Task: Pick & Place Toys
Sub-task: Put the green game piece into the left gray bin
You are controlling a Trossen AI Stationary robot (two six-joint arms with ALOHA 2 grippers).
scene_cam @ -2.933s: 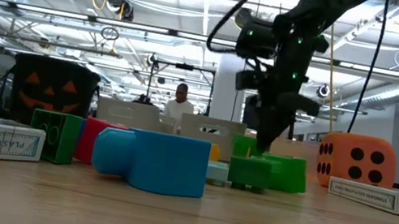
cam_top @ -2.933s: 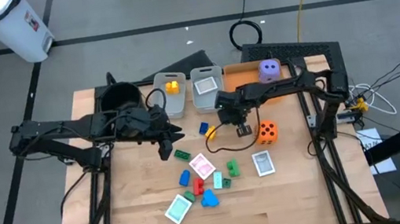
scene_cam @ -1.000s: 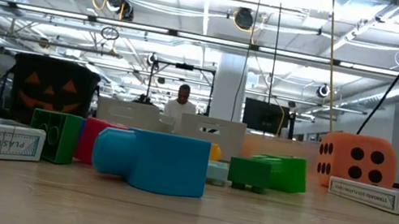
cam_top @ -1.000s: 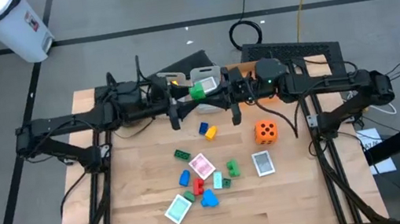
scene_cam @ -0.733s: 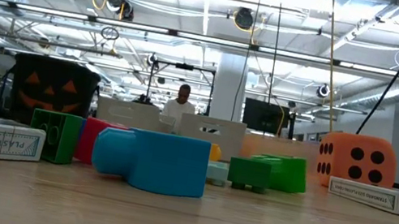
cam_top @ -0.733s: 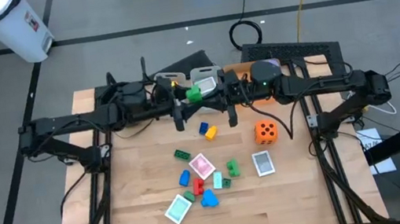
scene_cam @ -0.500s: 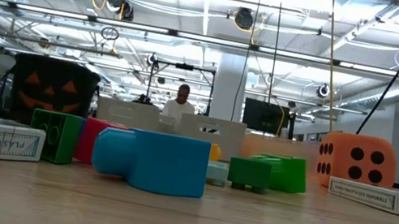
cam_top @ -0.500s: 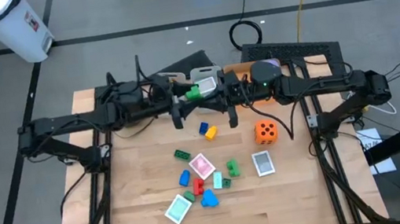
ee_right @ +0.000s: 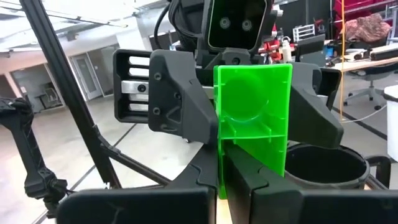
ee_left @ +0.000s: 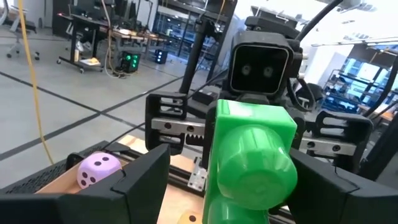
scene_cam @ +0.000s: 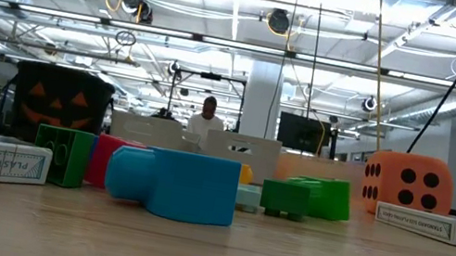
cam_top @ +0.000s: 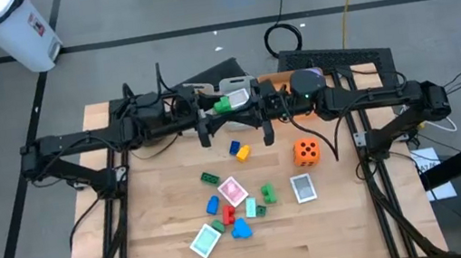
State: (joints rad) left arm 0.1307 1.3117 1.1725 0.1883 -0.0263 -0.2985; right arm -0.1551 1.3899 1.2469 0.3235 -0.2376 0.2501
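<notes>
In the low view a blue block [scene_cam: 173, 183] hides the toys behind it, while high over the table's far side the left gripper [cam_top: 212, 107] is open around one green block and the closed right gripper [cam_top: 250, 106] clamps it.

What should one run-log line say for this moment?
stage: handover over bins | green block: between both claws | right claw: shut on it | left claw: around it | orange die: on table
</notes>
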